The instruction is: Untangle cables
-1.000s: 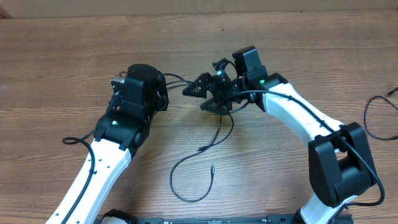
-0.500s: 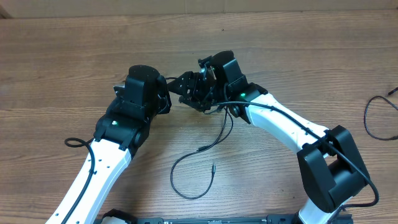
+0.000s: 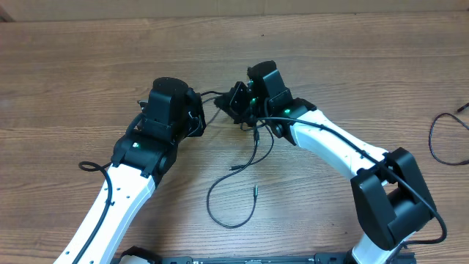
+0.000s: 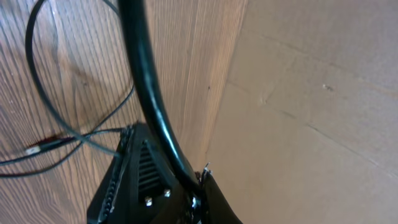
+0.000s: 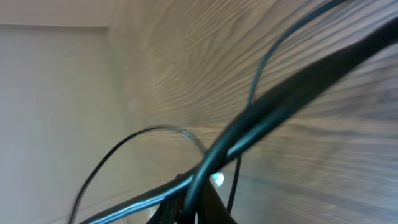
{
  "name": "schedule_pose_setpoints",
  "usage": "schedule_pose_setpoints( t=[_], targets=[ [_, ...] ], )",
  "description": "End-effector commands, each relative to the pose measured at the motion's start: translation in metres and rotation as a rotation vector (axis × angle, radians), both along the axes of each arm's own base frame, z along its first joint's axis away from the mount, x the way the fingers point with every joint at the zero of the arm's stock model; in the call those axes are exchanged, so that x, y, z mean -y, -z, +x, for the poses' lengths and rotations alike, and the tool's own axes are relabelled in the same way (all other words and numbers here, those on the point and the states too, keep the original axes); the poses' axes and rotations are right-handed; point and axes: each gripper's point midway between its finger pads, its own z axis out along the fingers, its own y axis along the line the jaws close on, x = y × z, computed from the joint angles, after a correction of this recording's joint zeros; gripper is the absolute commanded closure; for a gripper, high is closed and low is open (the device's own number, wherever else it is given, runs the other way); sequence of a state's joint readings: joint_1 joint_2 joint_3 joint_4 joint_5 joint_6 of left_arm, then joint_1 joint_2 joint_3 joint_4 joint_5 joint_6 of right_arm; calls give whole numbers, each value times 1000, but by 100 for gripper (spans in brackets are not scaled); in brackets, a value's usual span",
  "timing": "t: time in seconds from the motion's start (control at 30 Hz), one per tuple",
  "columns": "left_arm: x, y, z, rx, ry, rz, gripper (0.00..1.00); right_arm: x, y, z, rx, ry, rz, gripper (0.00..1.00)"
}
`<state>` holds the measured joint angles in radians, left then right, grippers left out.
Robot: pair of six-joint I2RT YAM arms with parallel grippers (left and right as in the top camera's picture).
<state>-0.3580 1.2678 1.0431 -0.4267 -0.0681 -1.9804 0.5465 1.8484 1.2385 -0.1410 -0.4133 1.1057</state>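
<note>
On the brown wood-grain counter (image 3: 73,66), the left tool (image 3: 199,116) and right tool (image 3: 223,103) sit close together, each pressed shut, pinching the thin black flexible cables (image 3: 254,147). The slack strands trail down into a loose loop on the wood.

Your thin black cord (image 3: 431,143) at the tabletop's right edge runs off-frame. In the right wrist view, the thin dark strands (image 5: 155,129) are blurred.
</note>
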Motion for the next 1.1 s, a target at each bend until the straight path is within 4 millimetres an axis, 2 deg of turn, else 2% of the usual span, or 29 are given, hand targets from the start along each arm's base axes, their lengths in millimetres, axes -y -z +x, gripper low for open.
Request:
schedule_pose_setpoints(
  t=[0.0,0.1,0.13,0.3,0.53,0.57,0.6,0.63,0.73,0.83,0.97,1.07],
  targets=[
    [-19,-15,4,64,-24,109,95,47,13,19,59,30,-146,96],
    [-33,-15,8,74,-37,166,96,96,33,22,-25,94,-244,96],
    [-42,-18,9,83,-42,184,95,130,43,24,-50,122,-322,96],
    [-72,-44,12,169,-63,255,96,228,63,27,-130,247,-506,96],
    [-100,-97,7,343,-103,339,96,312,64,36,-124,336,-569,96],
    [-107,-107,5,375,-115,369,96,323,64,36,-124,349,-581,96],
    [-122,-125,1,430,-143,434,96,346,63,37,-121,380,-604,96],
    [-129,-131,-1,447,-157,469,96,356,61,38,-111,380,-610,96],
    [-154,-141,-11,450,-211,580,96,379,47,45,-53,358,-647,96],
    [-184,-138,-22,384,-297,689,96,404,21,55,16,341,-710,96],
    [-217,-122,-41,251,-419,768,96,444,-25,73,90,446,-771,96],
    [-232,-111,-53,163,-466,813,96,467,-73,91,206,486,-807,96]
  ],
)
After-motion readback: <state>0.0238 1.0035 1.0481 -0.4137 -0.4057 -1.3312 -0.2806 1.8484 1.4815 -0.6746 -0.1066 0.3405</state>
